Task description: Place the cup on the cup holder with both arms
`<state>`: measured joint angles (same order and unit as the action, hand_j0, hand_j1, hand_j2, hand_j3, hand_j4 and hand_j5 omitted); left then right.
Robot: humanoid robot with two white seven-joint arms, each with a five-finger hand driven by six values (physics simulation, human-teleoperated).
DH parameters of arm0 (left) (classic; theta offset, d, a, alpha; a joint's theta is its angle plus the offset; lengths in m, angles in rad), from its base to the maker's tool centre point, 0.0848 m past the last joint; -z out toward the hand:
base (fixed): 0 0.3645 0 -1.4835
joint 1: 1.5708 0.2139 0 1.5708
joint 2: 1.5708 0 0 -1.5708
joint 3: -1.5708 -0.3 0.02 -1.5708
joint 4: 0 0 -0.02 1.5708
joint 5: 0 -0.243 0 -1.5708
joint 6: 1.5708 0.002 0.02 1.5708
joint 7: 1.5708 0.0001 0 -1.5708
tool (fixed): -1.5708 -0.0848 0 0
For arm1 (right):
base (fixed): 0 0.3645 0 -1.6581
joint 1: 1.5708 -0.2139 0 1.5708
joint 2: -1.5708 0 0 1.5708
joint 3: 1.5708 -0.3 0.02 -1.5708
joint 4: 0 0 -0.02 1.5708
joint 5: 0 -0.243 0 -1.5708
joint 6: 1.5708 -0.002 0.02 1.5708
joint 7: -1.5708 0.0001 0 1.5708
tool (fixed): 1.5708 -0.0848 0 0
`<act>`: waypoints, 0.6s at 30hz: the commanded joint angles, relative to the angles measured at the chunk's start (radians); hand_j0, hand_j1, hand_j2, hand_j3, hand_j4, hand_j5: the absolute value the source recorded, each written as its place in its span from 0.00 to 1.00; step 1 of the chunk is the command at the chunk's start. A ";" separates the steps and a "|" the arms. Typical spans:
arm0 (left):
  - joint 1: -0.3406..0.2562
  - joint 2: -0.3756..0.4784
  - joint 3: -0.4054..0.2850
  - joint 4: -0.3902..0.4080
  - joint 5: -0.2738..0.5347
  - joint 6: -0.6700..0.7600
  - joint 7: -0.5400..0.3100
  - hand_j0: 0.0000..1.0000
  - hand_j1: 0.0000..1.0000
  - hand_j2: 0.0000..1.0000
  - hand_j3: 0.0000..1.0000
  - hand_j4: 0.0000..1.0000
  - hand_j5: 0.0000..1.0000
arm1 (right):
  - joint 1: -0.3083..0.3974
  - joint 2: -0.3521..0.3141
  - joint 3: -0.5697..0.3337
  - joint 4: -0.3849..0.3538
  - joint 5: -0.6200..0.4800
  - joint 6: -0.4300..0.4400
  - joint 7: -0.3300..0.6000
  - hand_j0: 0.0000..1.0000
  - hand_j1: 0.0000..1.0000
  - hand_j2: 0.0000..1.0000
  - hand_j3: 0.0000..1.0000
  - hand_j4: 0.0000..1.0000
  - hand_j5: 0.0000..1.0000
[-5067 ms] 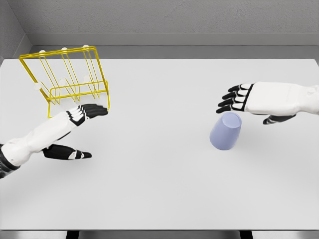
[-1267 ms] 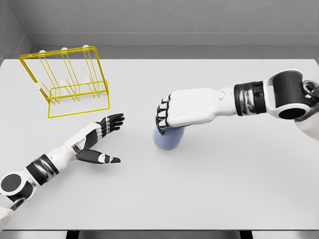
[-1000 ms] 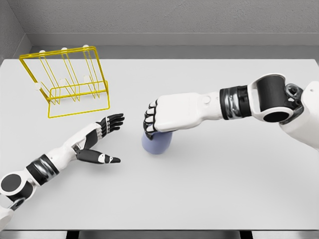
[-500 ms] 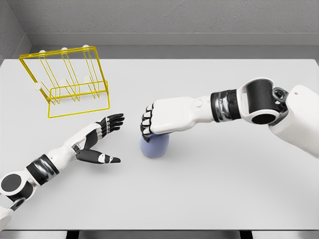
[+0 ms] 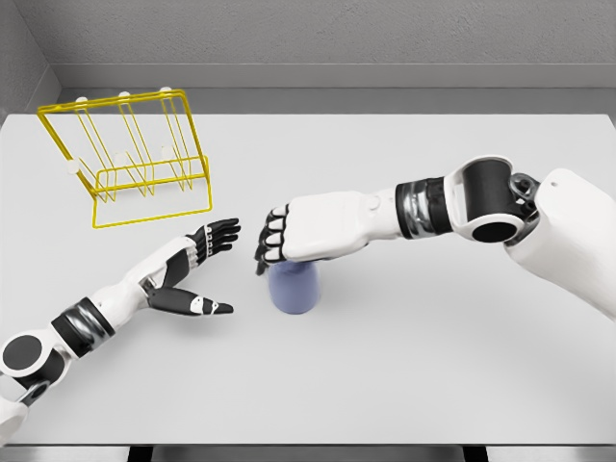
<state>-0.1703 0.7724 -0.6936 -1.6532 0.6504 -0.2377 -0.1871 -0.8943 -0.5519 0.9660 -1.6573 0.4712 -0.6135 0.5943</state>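
Table (image 5: 404,385): white, fills most of frame.
R arm: enters from right edge, reaches across to centre.
Holder: yellow wire cup holder (image 5: 135,159), upper left of frame, standing on table, no cup on it.
L arm: comes in lower left, rests low over table.
R hand (image 5: 294,231): centre, palm down on top of cup; fingers (image 5: 269,239) opening past its far-left edge. Looks like it's letting go; cup is resting on table.
L hand (image 5: 192,269): left of centre, fingers spread + relaxed, thumb out, holds nothing; near cup but apart from it.
Cup (image 5: 294,287): lilac, upright-ish, centre frame, under R hand, well apart from holder.
Progress: early-mid, my read. Done: cup carried to centre and set down by R. Left: handover to L hand, carry to upper left, seat on holder.
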 commanded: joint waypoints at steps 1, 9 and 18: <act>0.000 0.001 0.000 0.000 0.003 0.000 0.000 1.00 1.00 1.00 1.00 1.00 1.00 | -0.002 0.000 -0.004 0.001 -0.005 0.003 -0.001 0.99 0.99 0.99 0.99 0.99 0.99; -0.002 0.001 0.000 0.007 0.005 0.000 0.000 1.00 1.00 1.00 1.00 1.00 1.00 | 0.006 -0.062 -0.087 -0.047 -0.016 0.003 -0.001 1.00 1.00 1.00 1.00 1.00 1.00; -0.017 -0.036 -0.007 0.013 0.003 0.001 0.000 1.00 1.00 1.00 1.00 1.00 1.00 | 0.270 -0.204 -0.584 -0.087 -0.273 0.003 -0.004 1.00 1.00 1.00 1.00 1.00 1.00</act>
<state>-0.1887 0.7523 -0.6977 -1.6412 0.6512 -0.2371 -0.1871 -0.6137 -0.7296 0.5189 -1.7412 0.2731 -0.6150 0.5907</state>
